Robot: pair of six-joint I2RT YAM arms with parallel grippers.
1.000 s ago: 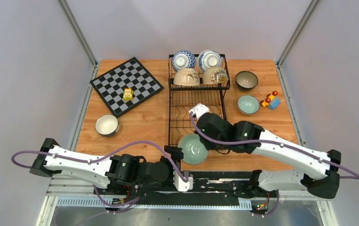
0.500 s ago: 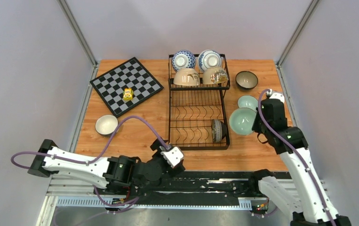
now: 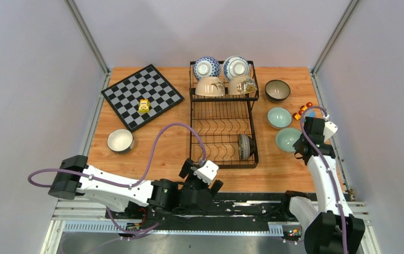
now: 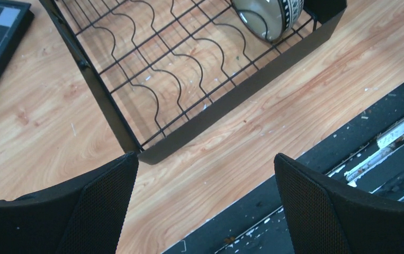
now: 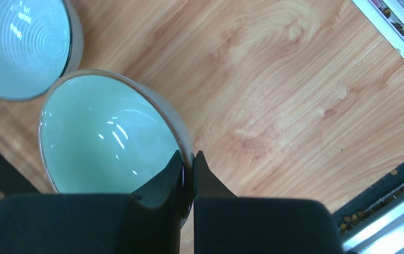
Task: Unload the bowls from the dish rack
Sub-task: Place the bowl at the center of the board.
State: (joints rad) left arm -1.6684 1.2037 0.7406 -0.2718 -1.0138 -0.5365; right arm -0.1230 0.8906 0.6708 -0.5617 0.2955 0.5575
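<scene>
The black wire dish rack stands mid-table. Its upper basket holds two blue-and-white bowls and two beige bowls, all upside down. One patterned bowl stands on edge in the lower tray, also at the top of the left wrist view. My right gripper is shut on the rim of a pale green bowl, low over the table right of the rack. My left gripper is open and empty just before the rack's front rail.
A ribbed teal bowl and a dark bowl sit right of the rack, with a small toy beyond them. A white-lined bowl and a chessboard carrying a yellow piece lie to the left.
My right arm swung the pale green bowl from the rack's front to the table's right side and lowered it beside the teal bowl. My left arm advanced toward the rack's front.
</scene>
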